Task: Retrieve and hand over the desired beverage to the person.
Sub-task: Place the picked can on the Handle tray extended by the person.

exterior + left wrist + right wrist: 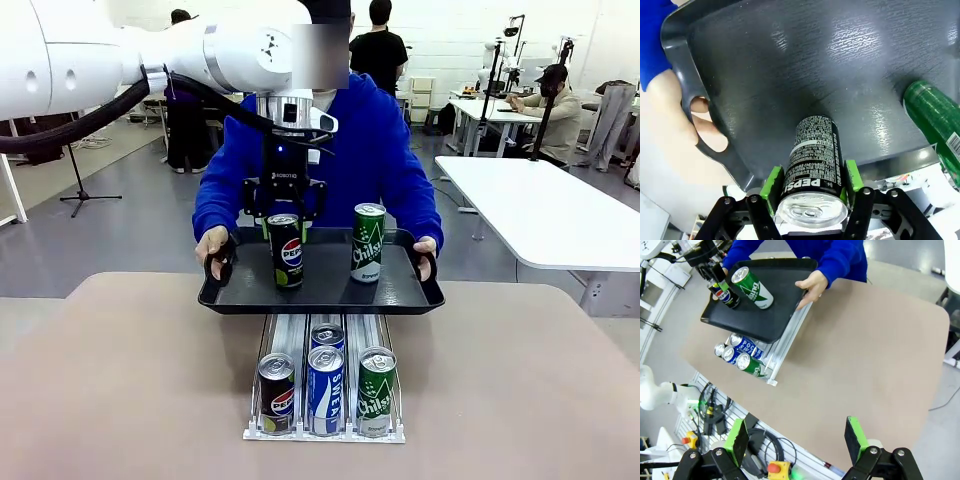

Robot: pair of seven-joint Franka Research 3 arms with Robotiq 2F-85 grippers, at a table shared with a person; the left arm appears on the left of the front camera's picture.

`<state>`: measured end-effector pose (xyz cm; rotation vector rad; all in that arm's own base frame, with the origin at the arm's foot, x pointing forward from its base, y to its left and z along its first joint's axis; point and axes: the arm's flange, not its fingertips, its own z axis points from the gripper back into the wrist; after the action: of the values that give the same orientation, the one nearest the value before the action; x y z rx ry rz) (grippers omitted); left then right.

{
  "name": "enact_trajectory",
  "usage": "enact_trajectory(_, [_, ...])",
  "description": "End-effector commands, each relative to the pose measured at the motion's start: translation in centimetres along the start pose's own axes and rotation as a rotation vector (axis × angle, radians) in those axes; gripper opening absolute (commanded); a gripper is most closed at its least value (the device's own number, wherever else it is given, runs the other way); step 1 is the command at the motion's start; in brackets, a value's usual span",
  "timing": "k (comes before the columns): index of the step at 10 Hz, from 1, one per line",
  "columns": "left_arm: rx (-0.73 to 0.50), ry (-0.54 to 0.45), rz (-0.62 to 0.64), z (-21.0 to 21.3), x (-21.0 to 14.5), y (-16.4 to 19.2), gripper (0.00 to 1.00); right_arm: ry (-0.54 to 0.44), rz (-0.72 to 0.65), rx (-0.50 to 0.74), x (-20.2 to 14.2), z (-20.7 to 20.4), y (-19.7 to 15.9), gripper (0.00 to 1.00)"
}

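The person (372, 140) in a blue hoodie holds a black tray (325, 292) over the table's far edge with both hands. On it stand a black Pepsi can (287, 250) and a green Chilsung can (367, 243). My left gripper (284, 222) comes down from above and is shut on the Pepsi can (813, 155), its green pads (772, 182) pressed against both sides, with the can's base on the tray (790, 60). My right gripper (797, 437) hangs open high above the table with nothing between its fingers.
A clear can rack (325, 430) on the tan table (520, 400) holds a Pepsi can (276, 392), a blue can (325, 388) and a green can (376, 390), with another behind. The person's hand (675, 125) grips the tray handle close to my left gripper. A white table (550, 215) stands far right.
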<state>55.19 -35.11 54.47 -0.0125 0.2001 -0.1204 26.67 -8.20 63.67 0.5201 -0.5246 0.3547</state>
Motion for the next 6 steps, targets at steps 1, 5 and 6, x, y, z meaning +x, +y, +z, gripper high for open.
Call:
enact_trajectory(1, [0.029,-0.031,-0.032,-0.1,-1.7,0.9,1.0,-0.01,0.01,0.025,0.1,-0.2,-0.1,1.0])
enact_trajectory(5, [0.039,-0.04,-0.075,0.7,-2.1,1.0,1.0,-0.01,0.01,0.025,0.1,-0.2,-0.1,1.0])
enact_trajectory(6, [0.071,-0.052,-0.174,2.2,-3.5,1.4,1.0,-0.01,0.01,0.025,0.1,-0.2,-0.1,1.0])
